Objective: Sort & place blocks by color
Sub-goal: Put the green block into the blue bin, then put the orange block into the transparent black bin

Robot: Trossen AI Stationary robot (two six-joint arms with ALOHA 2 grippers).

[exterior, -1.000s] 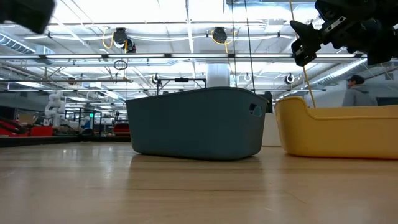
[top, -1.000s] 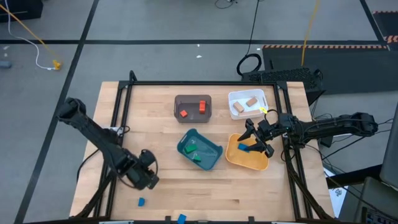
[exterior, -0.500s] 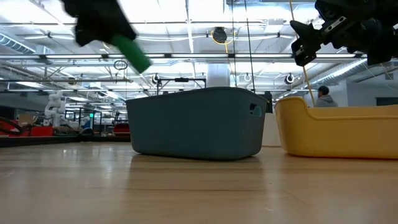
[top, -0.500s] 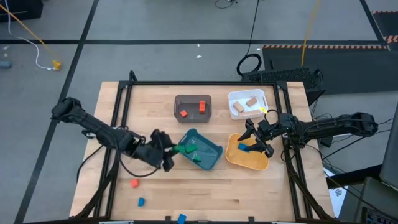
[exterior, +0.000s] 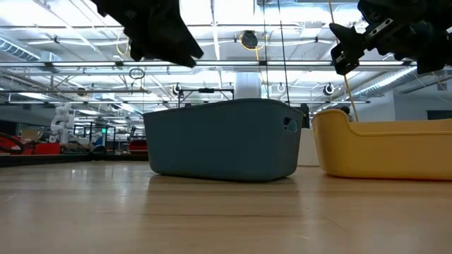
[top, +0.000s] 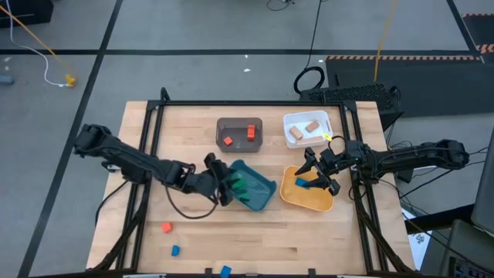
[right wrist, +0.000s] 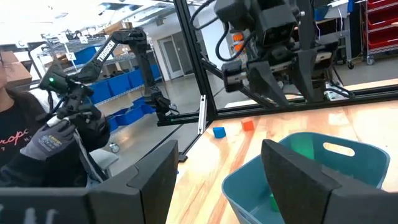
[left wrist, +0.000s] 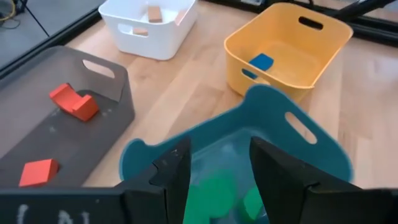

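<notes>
Lying in four trays and loose on the counter (top: 193, 232), the blocks are small wooden bits in red, green, blue and plain wood. Two red blocks (top: 239, 135) sit in the grey tray (top: 239, 122). Two plain wood blocks (top: 304, 130) sit in the white tray (top: 306, 117). Green blocks (top: 241, 188) lie in the teal tray (top: 265, 185), and a blue block (left wrist: 261, 61) lies in the yellow tray (top: 297, 199).

One orange block (top: 166, 227) and two more blue blocks (top: 176, 250) lie loose near the front edge of the counter, well apart from the trays.

Over the teal tray's near rim is the left claw (left wrist: 217, 177). Its fingers are spread apart and hold nothing, with green blocks showing below them.

Over the yellow tray is the right claw (top: 315, 176). Its fingers are spread too and hold nothing.

A black frame (top: 247, 103) runs around the counter. A person in a dark shirt and grey gloves (right wrist: 37, 143) is beyond the counter.
</notes>
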